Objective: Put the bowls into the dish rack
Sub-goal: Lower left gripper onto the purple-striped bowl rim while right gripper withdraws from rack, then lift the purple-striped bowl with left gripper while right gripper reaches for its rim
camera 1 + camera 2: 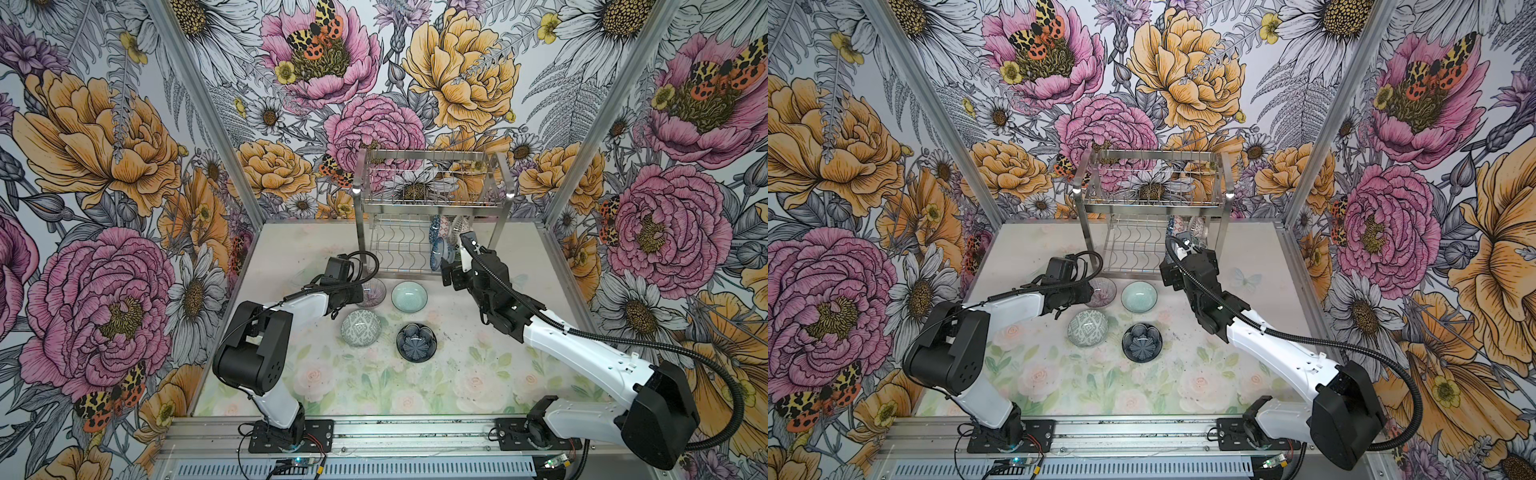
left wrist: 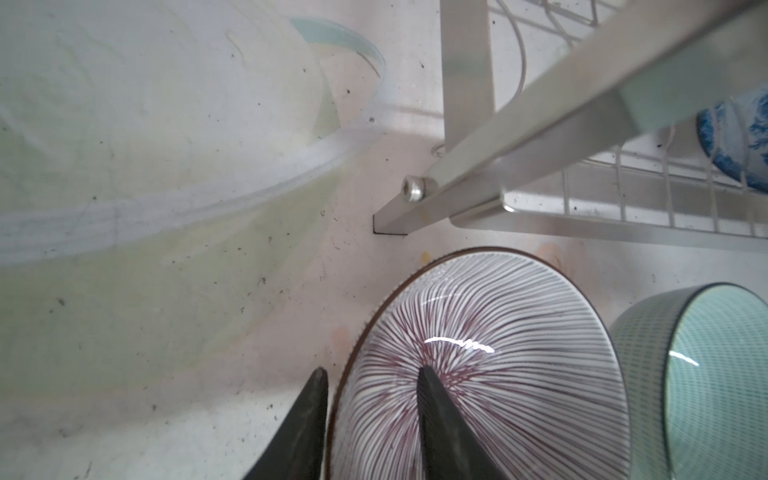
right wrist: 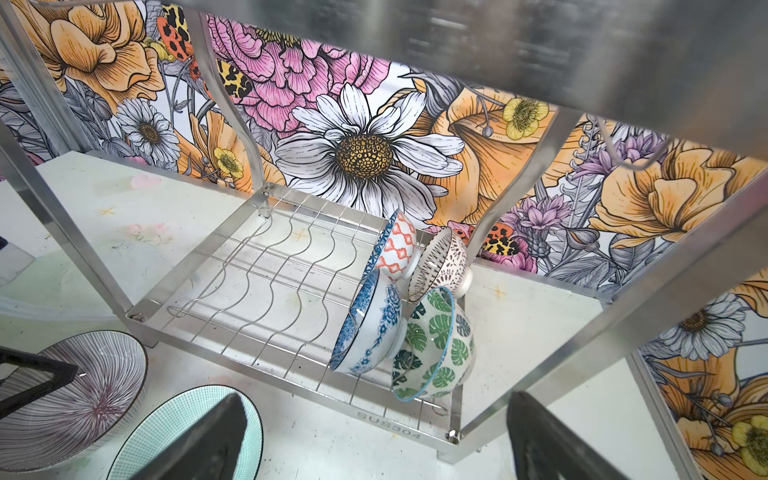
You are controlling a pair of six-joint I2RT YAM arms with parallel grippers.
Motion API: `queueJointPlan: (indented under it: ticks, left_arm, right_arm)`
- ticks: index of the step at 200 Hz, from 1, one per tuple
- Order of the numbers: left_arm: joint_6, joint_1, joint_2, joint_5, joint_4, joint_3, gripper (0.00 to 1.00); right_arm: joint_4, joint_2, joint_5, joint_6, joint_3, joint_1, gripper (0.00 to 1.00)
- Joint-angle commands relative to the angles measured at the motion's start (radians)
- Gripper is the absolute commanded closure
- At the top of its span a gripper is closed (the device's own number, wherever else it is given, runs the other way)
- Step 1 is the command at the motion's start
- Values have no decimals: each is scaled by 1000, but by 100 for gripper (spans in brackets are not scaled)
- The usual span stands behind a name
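The left gripper [image 2: 370, 371] is seen with its jaws partly spread astride the rim of the purple-lined bowl [image 2: 498, 353] on the table [image 1: 478, 374], while the right gripper [image 3: 376, 399] is held empty, jaws wide apart, before the dish rack [image 3: 388, 422]. "SUS304" is stamped on the rack's front rail; four bowls [image 3: 370, 328] are stood on edge in its lower tier.

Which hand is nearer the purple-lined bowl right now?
Left. The left hand straddles the rim of the purple-lined bowl, one finger inside, one outside. The right hand sits open at the dish rack front, apart from that bowl.
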Motion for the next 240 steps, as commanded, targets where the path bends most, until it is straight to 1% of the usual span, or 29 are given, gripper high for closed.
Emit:
queueJointPlan:
  ticks: [1,70,132,193,208,240]
  left_arm:
    - [18,-4,22,10,16,32,67]
    - [31,-6,25,-7,-6,47,100]
    - [60,-15,-48,-22,-45,54,100]
    - [96,-61,-197,-79,-108,79,100]
    - [106,-80,-242,-93,-108,79,100]
    - [131,-144,-326,-125,-99,93,100]
  right_arm:
    - [-4,-2,-5,9,-7,-9,0]
    - [-8,-4,3,7,-12,-13,0]
    - [-14,-8,2,8,-13,-16,0]
    - [-29,-35,-29,18,-3,-16,0]
    - [-46,-43,-51,32,10,-16,0]
    - [-82,-53,-158,89,59,-3,0]
